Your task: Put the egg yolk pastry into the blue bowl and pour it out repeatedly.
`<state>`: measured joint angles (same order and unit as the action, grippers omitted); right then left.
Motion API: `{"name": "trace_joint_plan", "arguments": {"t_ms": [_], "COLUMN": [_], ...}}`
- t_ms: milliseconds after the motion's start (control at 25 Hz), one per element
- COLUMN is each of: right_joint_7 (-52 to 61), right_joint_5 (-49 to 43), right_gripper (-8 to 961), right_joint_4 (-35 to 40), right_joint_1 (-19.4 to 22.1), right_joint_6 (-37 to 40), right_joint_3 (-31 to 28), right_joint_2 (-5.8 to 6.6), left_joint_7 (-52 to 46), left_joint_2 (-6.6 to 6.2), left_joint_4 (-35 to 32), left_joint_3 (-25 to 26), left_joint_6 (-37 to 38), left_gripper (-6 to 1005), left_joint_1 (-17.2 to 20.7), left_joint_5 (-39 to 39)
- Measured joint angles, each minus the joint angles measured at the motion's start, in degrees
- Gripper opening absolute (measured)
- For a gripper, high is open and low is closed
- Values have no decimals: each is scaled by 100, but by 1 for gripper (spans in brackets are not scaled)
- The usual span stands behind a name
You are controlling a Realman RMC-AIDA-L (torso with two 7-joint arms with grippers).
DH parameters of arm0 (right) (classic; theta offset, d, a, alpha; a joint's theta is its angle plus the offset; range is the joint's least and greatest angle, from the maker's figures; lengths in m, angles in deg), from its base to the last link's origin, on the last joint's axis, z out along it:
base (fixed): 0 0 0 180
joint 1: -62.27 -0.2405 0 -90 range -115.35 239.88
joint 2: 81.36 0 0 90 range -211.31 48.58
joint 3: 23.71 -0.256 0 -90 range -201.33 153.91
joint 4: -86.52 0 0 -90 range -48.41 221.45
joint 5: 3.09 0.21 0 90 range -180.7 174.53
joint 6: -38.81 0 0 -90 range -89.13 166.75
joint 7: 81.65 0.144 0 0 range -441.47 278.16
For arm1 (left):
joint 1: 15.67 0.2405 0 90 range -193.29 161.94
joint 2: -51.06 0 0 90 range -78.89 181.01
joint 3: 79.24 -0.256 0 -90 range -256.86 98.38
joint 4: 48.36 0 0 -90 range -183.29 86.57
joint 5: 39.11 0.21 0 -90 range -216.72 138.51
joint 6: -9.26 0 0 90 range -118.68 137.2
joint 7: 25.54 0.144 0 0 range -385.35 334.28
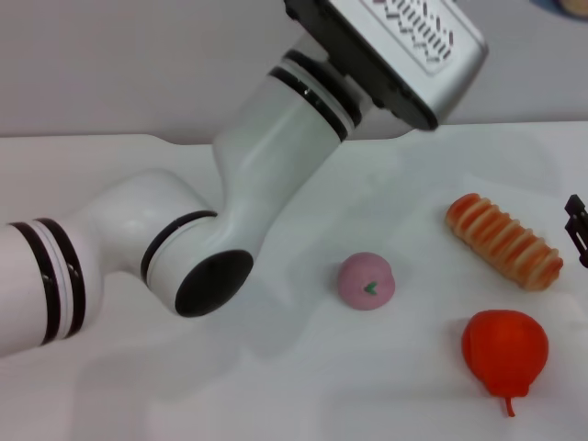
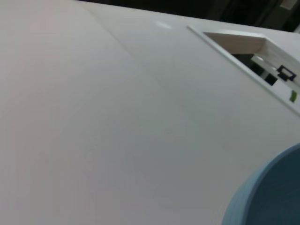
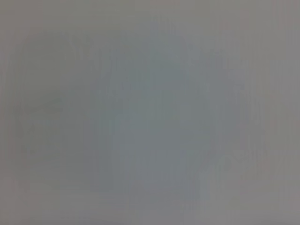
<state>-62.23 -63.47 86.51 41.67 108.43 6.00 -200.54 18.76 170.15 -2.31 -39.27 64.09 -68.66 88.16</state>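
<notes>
Left arm (image 1: 230,230) seen nearest, stretched across tabletop (image 1: 276,386) toward far side; its grip cannot be told. Blue bowl (image 2: 267,197) glimpsed in left wrist view and at head view's top right corner. Egg yolk pastry not seen anywhere. Step judged: bowl handling. Pastry must be located next. Right hand (image 1: 577,230) parked at edge, state unclear. Pink bun (image 1: 366,280), striped bread (image 1: 503,241), red fruit (image 1: 503,347) noted nearby.
</notes>
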Motion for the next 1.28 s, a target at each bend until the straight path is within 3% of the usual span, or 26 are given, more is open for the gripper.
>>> {"name": "trace_joint_plan", "arguments": {"t_ms": [440, 680, 920, 1000, 1160, 1280], "right_joint_7": [16, 5, 6, 6, 4, 5], "right_joint_5": [-1, -11, -18, -18, -18, -22], "right_gripper": [484, 485, 485, 485, 485, 485], "right_joint_4": [-8, -9, -8, -8, -8, -9], "right_joint_1": [-19, -25, -32, -29, -28, -32], "right_joint_6": [9, 10, 11, 14, 9, 1], "right_joint_3": [0, 1, 7, 20, 24, 17], "right_joint_2": [0, 0, 5, 6, 8, 9], "left_joint_7": [58, 242, 727, 1448, 2457, 2889], "left_joint_2": [0, -1, -1, 0, 0, 0], "left_joint_4": [-189, -421, -290, -158, 127, 140], "left_joint_3": [-350, -486, -475, -428, -77, -55], "left_joint_6": [634, 658, 491, 111, -1326, -1724], "left_gripper": [-1, 0, -1, 0, 0, 0], "left_joint_1": [81, 28, 32, 16, -75, -144], "left_joint_5": [256, 729, 511, 535, 534, 523]}}
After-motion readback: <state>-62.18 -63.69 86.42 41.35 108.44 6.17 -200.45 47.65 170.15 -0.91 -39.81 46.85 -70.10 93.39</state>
